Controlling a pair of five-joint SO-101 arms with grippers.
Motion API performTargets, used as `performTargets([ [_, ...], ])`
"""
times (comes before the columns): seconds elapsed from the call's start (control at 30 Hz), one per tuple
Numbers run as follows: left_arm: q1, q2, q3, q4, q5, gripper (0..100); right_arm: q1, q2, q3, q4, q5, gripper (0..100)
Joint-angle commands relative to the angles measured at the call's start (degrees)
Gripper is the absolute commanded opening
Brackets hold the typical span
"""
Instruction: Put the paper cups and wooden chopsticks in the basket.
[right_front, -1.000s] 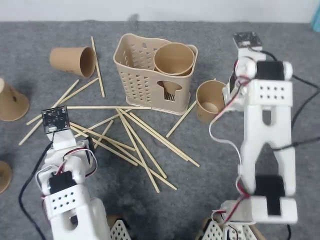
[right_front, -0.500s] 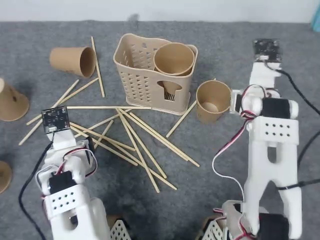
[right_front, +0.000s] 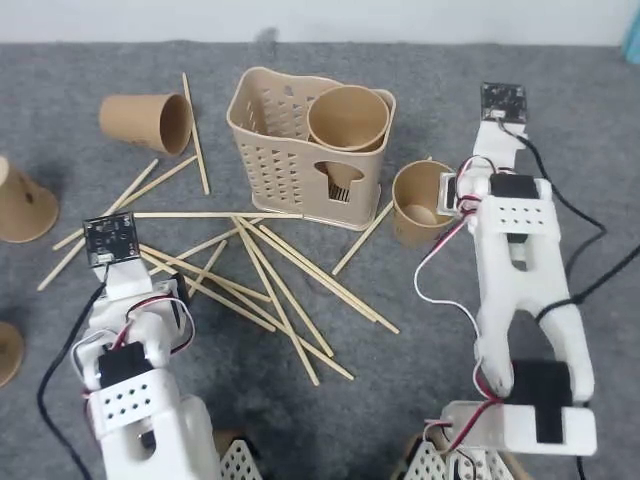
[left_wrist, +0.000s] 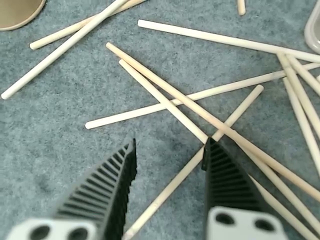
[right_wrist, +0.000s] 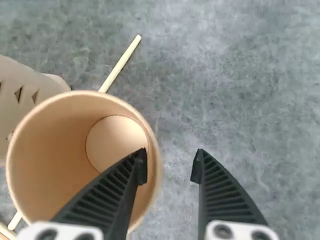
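Right gripper (right_wrist: 170, 162) is swinging back to paper cup (right_wrist: 50, 165).
Released, straddling its rim; left gripper (left_wrist: 170, 145) hanging released over chopsticks (left_wrist: 150, 75).

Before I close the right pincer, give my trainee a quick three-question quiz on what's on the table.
1. True or false: a paper cup already sits in the basket.
2. At the upright cup beside the basket, the right pincer has: A) both fingers inside; B) one finger inside, one outside the rim; C) both fingers clear of it.
3. Fill in: the open left pincer hangs over scattered ____.
Key: 1 true; 2 B; 3 chopsticks.
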Motion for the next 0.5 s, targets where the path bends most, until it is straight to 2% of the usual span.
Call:
performTargets([
  [0.0,0.0,-0.97,-0.13,-0.97,-0.7,21,-0.31,0.22,-0.79,-1.63,-0.7,16.2],
  [0.13,0.0,-0.97,-0.13,-0.97,-0.7,21,-0.22,0.31,-0.79,-1.19,-0.62,13.8],
  [0.27,0.0,-0.97,-0.13,-0.97,-0.7,21,-0.13,0.92,-0.7,-1.45,-0.26,1.1],
  [0.47,0.0,-0.97,-0.13,-0.97,-0.7,21,0.92,0.22,-1.05,-1.1,-0.18,0.6],
])
